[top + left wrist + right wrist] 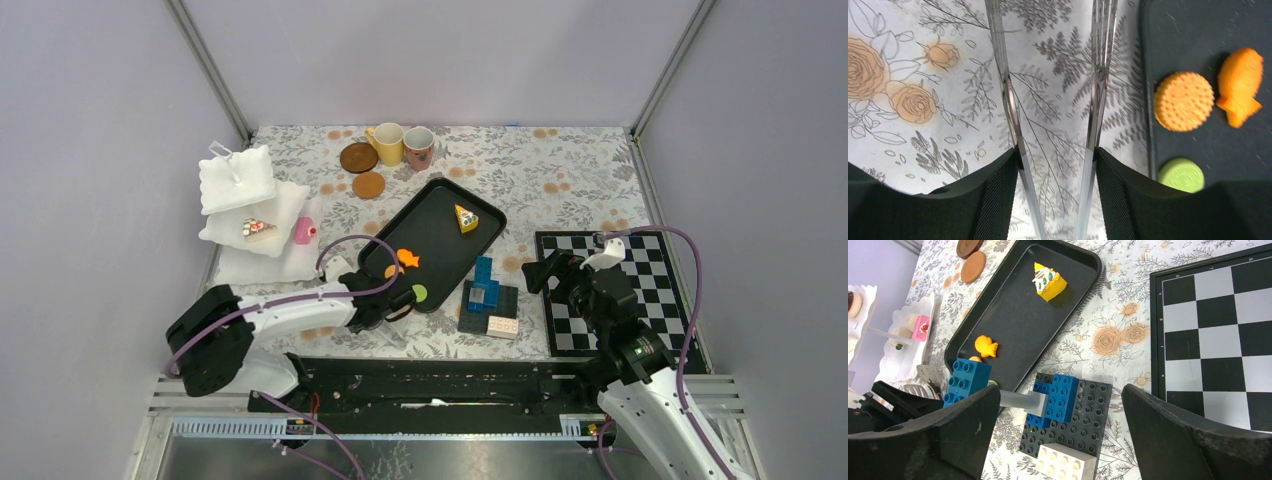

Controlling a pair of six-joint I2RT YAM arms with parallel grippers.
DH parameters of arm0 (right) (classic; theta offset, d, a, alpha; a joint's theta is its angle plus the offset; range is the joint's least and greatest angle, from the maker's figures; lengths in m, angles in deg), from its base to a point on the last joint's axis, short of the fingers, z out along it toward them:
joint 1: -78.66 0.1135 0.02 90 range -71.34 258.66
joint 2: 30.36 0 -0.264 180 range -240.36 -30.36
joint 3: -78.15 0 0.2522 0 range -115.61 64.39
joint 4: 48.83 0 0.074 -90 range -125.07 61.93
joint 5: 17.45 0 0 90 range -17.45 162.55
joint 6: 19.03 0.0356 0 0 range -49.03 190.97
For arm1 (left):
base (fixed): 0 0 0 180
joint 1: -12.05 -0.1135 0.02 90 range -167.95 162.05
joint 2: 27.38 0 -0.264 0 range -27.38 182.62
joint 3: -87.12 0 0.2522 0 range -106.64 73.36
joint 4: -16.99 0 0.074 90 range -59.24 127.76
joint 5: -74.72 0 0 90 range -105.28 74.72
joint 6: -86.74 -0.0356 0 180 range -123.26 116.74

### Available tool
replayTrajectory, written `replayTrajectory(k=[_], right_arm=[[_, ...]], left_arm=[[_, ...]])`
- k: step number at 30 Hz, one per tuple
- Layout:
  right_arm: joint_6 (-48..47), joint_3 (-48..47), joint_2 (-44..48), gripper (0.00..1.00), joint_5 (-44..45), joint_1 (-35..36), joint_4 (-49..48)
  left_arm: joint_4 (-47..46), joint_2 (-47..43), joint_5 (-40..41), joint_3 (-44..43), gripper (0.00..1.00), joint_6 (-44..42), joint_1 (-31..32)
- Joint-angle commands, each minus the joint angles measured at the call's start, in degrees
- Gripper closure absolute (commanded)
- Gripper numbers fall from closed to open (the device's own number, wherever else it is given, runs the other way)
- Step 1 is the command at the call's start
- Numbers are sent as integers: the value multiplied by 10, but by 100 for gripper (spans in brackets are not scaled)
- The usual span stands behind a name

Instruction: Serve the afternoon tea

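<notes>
Left edge: white tiered stand (245,205) sits tight against the left wall. A cake slice (258,229) and a pink cake (305,233) are on its lower tiers.

Left arm lies low, stretched right from its base along the near edge. Left gripper (1055,155) is clamped on the metal tongs (1008,100), finger pads (998,200) against the outer faces, and the 2 blades are spread. The blades are over floral tablecloth (908,60), just outside the near-left rim of the black tray (440,200).

Tray runs diagonally across mid-table. Just inside that rim are the round orange cookie (1183,101), the orange fish cookie (1240,85) touching or nearly touching it, and the green cookie (1181,175) near the corner. The yellow cake wedge (466,218) sits alone at the far end, with bare tray floor between.

Far edge: 2 brown coasters (358,157) are left of the tray's far corner. The yellow mug (388,143) and the patterned mug (419,147) stand upright side by side.

The brick stack (487,297) is right of the tray's near end, close to the rim. A strip of cloth separates the tray from the chessboard (660,270).

Right arm reaches up and left from its base. Right gripper (1060,390) is spread wide and holds nothing, above the chessboard's left edge and pointing at the bricks. The chessboard's right side runs near the right frame rail.
</notes>
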Motion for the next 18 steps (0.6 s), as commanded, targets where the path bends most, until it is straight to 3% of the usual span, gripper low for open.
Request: replayTrajectory(k=[1, 7, 14, 18], right_arm=[[5, 2, 2, 2, -9, 4, -8], [2, -3, 8, 2, 3, 4, -3], [6, 0, 2, 2, 17, 4, -2], [5, 0, -11, 2, 21, 4, -4]], left_arm=[[23, -59, -41, -34, 43, -74, 2], [28, -108, -25, -53, 50, -172, 2], [-72, -100, 6, -100, 47, -428, 2], [-167, -69, -31, -129, 45, -603, -5]])
